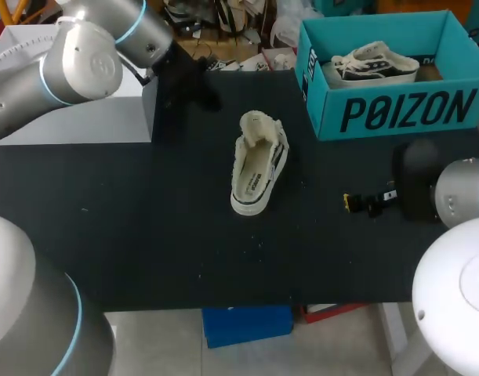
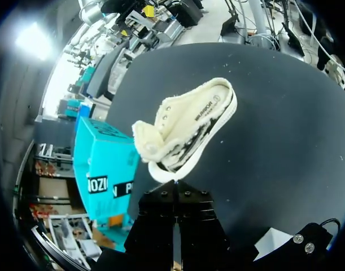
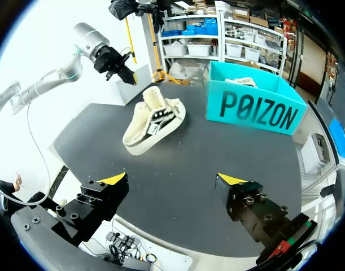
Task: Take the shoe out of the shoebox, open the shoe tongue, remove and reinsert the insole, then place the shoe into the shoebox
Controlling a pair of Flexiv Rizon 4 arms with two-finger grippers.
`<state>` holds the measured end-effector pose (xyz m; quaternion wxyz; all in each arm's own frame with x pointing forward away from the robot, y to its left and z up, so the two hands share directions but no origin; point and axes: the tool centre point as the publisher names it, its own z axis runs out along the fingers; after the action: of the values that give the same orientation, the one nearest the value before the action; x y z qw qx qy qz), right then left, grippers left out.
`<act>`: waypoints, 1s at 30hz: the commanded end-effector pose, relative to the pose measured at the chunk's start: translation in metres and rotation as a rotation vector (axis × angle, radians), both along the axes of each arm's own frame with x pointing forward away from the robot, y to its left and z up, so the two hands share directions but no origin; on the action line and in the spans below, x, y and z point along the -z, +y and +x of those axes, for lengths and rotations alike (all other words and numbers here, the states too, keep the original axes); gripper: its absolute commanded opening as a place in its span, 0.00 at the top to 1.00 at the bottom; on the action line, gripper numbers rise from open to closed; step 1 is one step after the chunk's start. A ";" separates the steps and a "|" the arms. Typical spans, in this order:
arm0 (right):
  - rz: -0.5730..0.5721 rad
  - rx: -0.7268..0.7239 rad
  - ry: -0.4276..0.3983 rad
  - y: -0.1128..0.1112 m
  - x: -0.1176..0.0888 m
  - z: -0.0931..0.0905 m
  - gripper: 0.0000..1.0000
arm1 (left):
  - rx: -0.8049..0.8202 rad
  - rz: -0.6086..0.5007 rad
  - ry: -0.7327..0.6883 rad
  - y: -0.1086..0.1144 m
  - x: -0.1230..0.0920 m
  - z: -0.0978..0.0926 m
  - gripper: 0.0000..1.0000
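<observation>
The shoebox (image 1: 408, 112) carries large dark block lettering across its long teal side wall, and white lettering on its short end wall. Small dark print runs along the insole (image 1: 255, 178) of the shoe (image 1: 257, 164) on the surface.

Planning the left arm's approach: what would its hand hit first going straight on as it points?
Most likely the cream canvas shoe lying on the black table just ahead of the left hand, though depth is unclear.
</observation>
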<state>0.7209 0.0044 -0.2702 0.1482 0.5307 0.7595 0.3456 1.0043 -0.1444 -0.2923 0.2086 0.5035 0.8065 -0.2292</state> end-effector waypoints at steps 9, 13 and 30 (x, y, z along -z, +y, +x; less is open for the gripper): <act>0.002 -0.001 0.000 0.000 0.001 0.000 0.00 | 0.046 0.024 0.059 -0.049 0.023 0.035 1.00; 0.002 -0.001 0.000 0.000 0.001 0.000 0.00 | 0.073 0.021 0.075 -0.058 0.026 0.023 1.00; 0.002 -0.001 0.000 0.000 0.001 0.000 0.00 | 0.115 -0.045 0.153 -0.045 0.041 -0.046 1.00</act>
<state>0.7209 0.0044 -0.2702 0.1482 0.5307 0.7595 0.3456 0.9661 -0.1930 -0.3318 0.1324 0.5263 0.7860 -0.2961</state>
